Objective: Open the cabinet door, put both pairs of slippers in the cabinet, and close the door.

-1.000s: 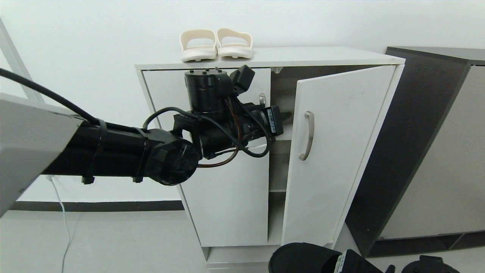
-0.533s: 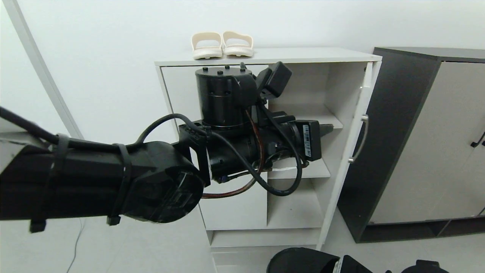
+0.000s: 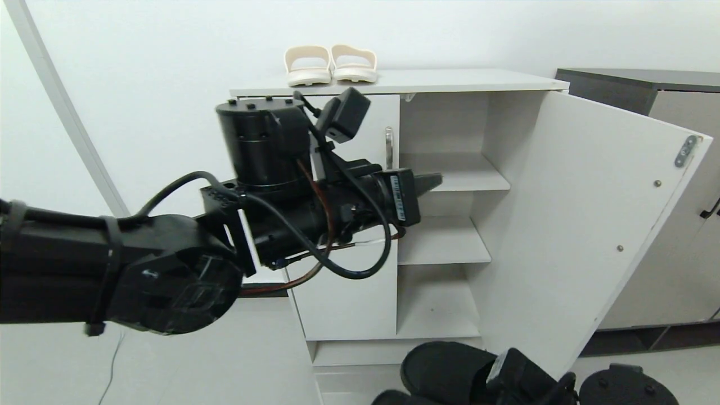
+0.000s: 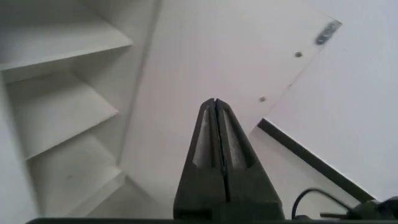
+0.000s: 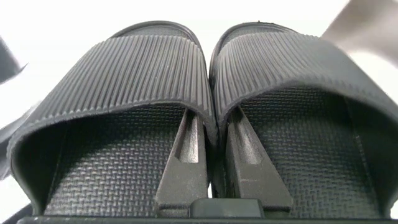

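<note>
Head view, centre: tall white laminate cabinet (image 3: pixel 461 80).
- Its right-hand door (image 3: pixel 585 225) hangs wide open toward the right edge of the frame, inner face showing. Three bare white shelves (image 3: pixel 444 242) are exposed, so the opening step reads as done.
- The left-hand door (image 3: pixel 349 298) is closed, with its metal bar handle (image 3: pixel 388 147) at its inner edge.

Top centre: pair of cream moulded foam slippers (image 3: pixel 331 64), side by side on the cabinet top and touched by nothing. Judged the second pair to load.

Left gripper (image 3: pixel 430 181): fingers pressed flat together (image 4: pixel 214 109), empty. It is held at upper-shelf level in front of the opening, touching neither door nor shelf. The raised arm crosses the left half of the frame, apart from the open door.

Right gripper (image 5: pixel 213 124): clamped on the pair of black ribbed rubber slippers (image 5: pixel 143 81). One finger sits under each strap, pinching the two inner side walls together so both shoes carry as one bundle.

Bottom centre of the head view: black slippers (image 3: pixel 444 371), low in front of the cabinet base. They are not yet on a shelf, and loading looks to be next.
</note>
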Available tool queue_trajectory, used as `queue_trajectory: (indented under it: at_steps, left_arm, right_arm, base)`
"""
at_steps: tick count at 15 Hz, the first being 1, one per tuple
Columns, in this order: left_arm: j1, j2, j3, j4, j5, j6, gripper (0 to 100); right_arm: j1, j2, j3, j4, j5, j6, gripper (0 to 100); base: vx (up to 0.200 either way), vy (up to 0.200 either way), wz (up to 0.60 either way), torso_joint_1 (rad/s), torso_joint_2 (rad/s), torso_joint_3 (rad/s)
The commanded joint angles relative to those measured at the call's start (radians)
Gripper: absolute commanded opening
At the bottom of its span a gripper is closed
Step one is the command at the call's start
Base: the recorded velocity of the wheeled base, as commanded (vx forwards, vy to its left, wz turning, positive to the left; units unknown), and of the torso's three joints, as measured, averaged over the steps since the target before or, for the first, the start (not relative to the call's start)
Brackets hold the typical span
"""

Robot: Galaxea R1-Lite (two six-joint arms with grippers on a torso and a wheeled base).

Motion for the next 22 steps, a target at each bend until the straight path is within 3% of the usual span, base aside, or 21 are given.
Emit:
queue_trajectory:
  at_steps: [1,3,4,6,7,8,10,12,13,14,16,18,19,21,22]
  left_arm:
    - [0.093,-0.153,0.116,0.000,0.000,0.000,0]
    - [0.167,-0.261,0.190,0.011,0.000,0.003,0]
    - [0.238,-0.360,0.268,0.014,0.010,0.022,0]
    - [0.317,-0.478,0.368,0.071,0.061,0.086,0]
    - [0.388,-0.587,0.452,0.155,0.116,0.160,0]
    - [0.426,-0.678,0.515,0.191,0.138,0.189,0]
    - [0.494,-0.900,0.622,0.244,0.176,0.209,0]
    - [0.573,-1.083,0.684,0.365,0.291,0.281,0]
    - [0.606,-1.219,0.725,0.470,0.366,0.302,0]
    - [0.620,-1.314,0.765,0.543,0.396,0.302,0]
    - [0.644,-1.426,0.831,0.602,0.405,0.298,0]
    - [0.756,-1.607,0.981,0.634,0.402,0.299,0]
    - [0.771,-1.663,1.023,0.642,0.399,0.304,0]
    - [0.764,-1.669,1.101,0.611,0.365,0.313,0]
    - [0.722,-1.699,1.101,0.674,0.319,0.329,0]
  right_arm:
    - [-0.084,0.063,-0.099,-0.005,-0.082,0.014,0]
    - [-0.135,0.126,-0.204,-0.002,-0.224,0.035,0]
    - [-0.173,0.196,-0.303,0.005,-0.363,0.041,0]
    - [-0.205,0.284,-0.418,0.005,-0.552,0.043,0]
    - [-0.225,0.333,-0.487,0.004,-0.645,0.043,0]
    - [-0.230,0.340,-0.512,0.004,-0.650,0.044,0]
    - [-0.235,0.339,-0.515,0.004,-0.652,0.044,0]
    - [-0.235,0.336,-0.515,0.002,-0.653,0.044,0]
    - [-0.233,0.336,-0.512,0.002,-0.653,0.043,0]
    - [-0.233,0.336,-0.510,0.001,-0.653,0.043,0]
    - [-0.232,0.334,-0.507,-0.001,-0.656,0.043,0]
    - [-0.227,0.334,-0.497,-0.004,-0.656,0.043,0]
    - [-0.222,0.334,-0.492,-0.004,-0.658,0.043,0]
    - [-0.216,0.334,-0.484,-0.004,-0.658,0.043,0]
    - [-0.213,0.334,-0.483,-0.004,-0.658,0.043,0]
  base:
    - [0.000,0.000,0.00,0.000,0.00,0.000]
    - [0.000,0.000,0.00,0.000,0.00,0.000]
    - [0.000,0.000,0.00,0.000,0.00,0.000]
    - [0.000,0.000,0.00,0.000,0.00,0.000]
    - [0.000,0.000,0.00,0.000,0.00,0.000]
    - [0.000,0.000,0.00,0.000,0.00,0.000]
    - [0.000,0.000,0.00,0.000,0.00,0.000]
    - [0.000,0.000,0.00,0.000,0.00,0.000]
    - [0.000,0.000,0.00,0.000,0.00,0.000]
    - [0.000,0.000,0.00,0.000,0.00,0.000]
    - [0.000,0.000,0.00,0.000,0.00,0.000]
    - [0.000,0.000,0.00,0.000,0.00,0.000]
    - [0.000,0.000,0.00,0.000,0.00,0.000]
    - [0.000,0.000,0.00,0.000,0.00,0.000]
    - [0.000,0.000,0.00,0.000,0.00,0.000]
